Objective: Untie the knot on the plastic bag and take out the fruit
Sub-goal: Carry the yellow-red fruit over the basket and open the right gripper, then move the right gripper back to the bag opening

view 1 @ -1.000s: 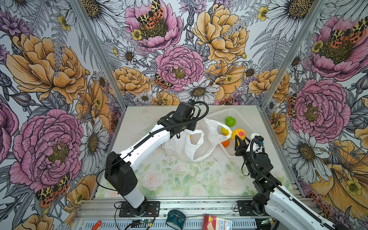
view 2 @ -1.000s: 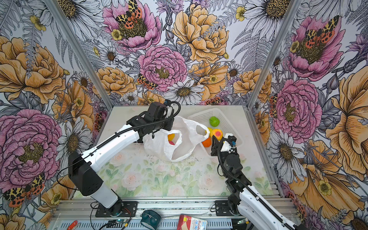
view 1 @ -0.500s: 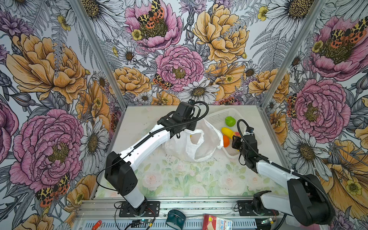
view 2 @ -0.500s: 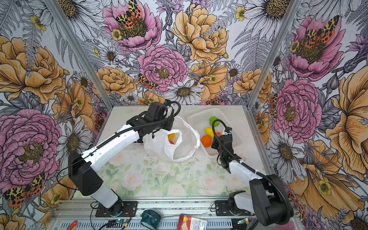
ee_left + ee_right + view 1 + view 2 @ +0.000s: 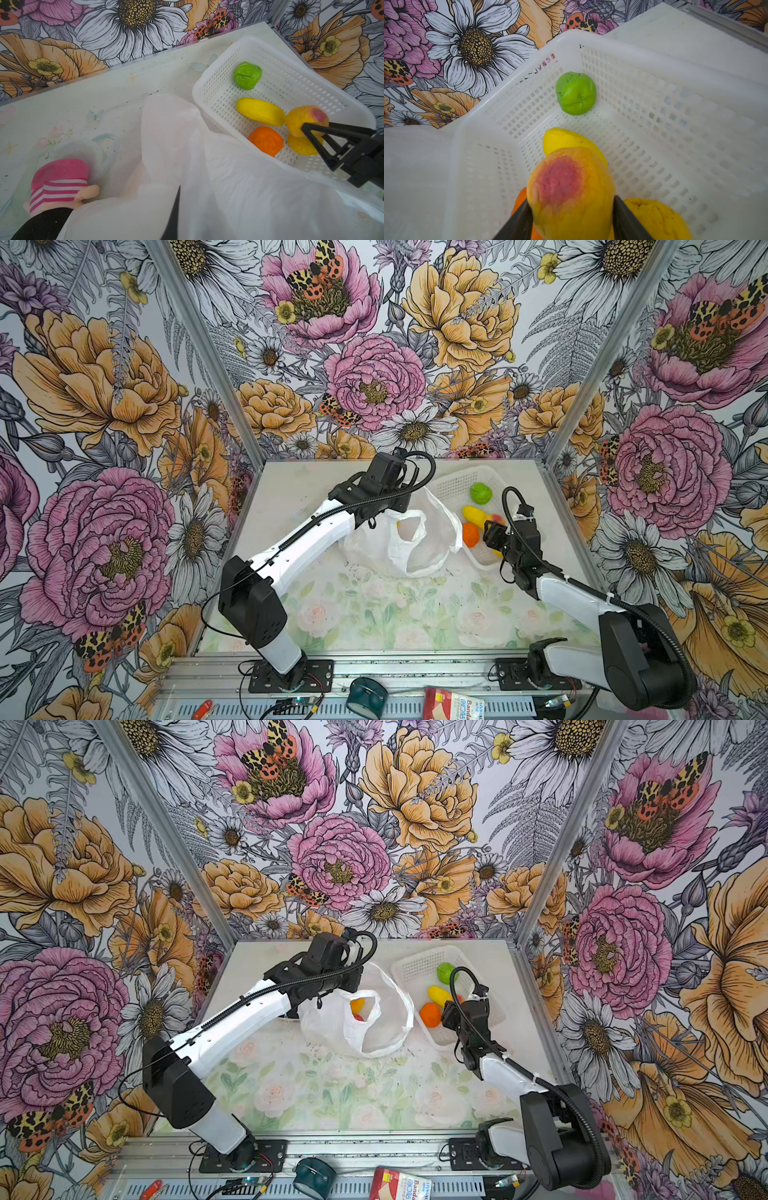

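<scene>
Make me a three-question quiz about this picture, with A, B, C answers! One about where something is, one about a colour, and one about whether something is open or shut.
1. Where is the green fruit?
A) stuck on the wall
B) in the white basket
C) on top of an arm

2. What colour is the round fruit in the right claw?
A) yellow with a pink patch
B) purple
C) all green

3. How is the plastic bag's mouth?
A) knotted shut
B) gaping open
C) taped shut

Answers:
1 B: it lies on the basket's mesh floor.
2 A: the right wrist view shows the pink patch close up.
3 B: in a top view, fruit shows through the opening.
</scene>
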`<state>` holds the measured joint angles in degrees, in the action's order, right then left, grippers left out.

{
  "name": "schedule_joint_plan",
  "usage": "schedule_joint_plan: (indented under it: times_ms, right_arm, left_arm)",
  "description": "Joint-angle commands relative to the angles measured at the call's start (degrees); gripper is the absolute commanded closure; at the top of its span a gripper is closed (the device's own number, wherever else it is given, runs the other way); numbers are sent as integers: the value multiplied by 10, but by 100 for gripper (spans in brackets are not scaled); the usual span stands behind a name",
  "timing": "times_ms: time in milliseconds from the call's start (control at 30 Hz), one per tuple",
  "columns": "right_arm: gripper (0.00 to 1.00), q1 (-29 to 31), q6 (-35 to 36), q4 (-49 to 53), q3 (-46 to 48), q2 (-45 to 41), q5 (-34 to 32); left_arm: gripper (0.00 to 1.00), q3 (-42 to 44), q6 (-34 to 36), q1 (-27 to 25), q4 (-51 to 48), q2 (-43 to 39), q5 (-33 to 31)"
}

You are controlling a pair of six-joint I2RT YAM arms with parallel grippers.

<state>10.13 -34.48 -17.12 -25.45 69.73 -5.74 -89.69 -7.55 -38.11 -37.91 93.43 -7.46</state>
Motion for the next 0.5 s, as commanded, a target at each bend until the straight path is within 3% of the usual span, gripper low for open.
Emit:
schedule_joint_plan:
  times_ms: [0, 200, 467]
  right_arm:
    - [28, -4, -3, -12, 24, -42, -13]
    - [21, -4, 0, -11, 57, -115, -26]
    - [27, -2, 27, -28, 98, -240, 29]
  left_arm:
    - [100, -13, -10, 5, -1, -15, 1]
    - [100, -13, -9, 5, -1, -14, 1]
    - [100, -13, -8, 6, -1, -10, 2]
